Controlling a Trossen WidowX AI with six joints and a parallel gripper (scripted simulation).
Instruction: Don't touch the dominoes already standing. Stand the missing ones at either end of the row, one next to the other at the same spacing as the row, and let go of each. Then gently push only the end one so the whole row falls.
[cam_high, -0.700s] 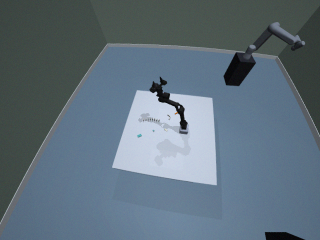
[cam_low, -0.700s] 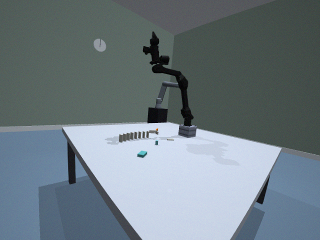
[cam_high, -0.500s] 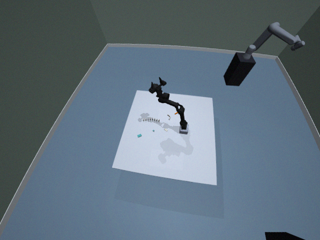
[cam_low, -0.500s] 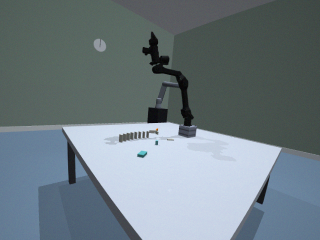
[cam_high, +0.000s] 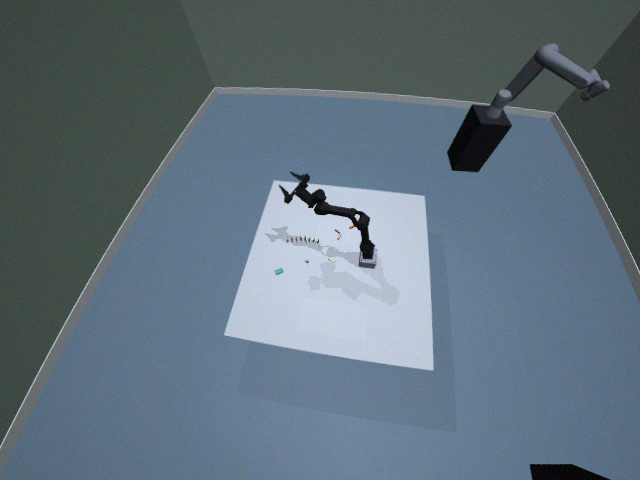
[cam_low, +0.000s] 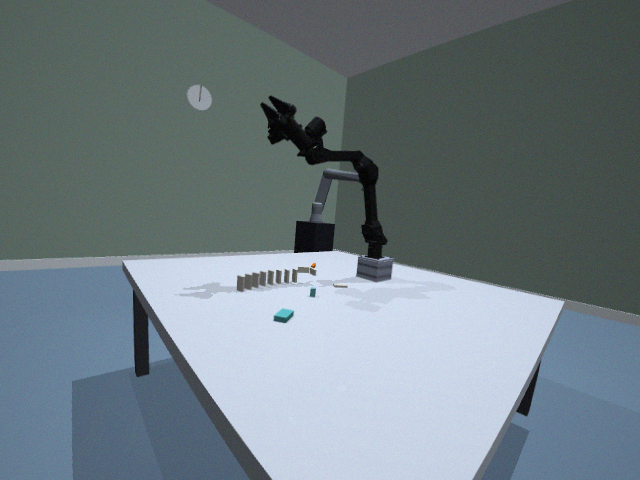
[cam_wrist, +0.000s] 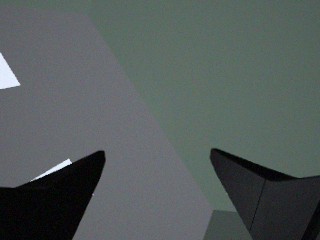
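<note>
A row of several pale dominoes (cam_high: 305, 239) (cam_low: 263, 278) stands upright and evenly spaced on the white table (cam_high: 330, 325) (cam_low: 361, 361). Three loose dominoes are off the row, toward the arm's base. One loose domino (cam_high: 331, 259) (cam_low: 340, 285) lies flat. The second (cam_high: 337, 230) and the third (cam_high: 339, 236) are close together beyond the row's base-side end; how they rest is too small to tell. My gripper (cam_high: 285, 179) (cam_low: 266, 100) (cam_wrist: 158, 154) is open and empty, high above the table and pointing up and away from the base. The wrist view shows only ceiling and walls past the fingers.
A flat teal block (cam_high: 279, 271) (cam_low: 283, 315) and a small teal piece (cam_high: 307, 260) (cam_low: 312, 291) are to one side of the row. A small orange object (cam_high: 352, 226) (cam_low: 313, 265) is near the loose pair. A grey arm on a black pedestal (cam_high: 478, 139) (cam_low: 314, 237) stands beyond the table.
</note>
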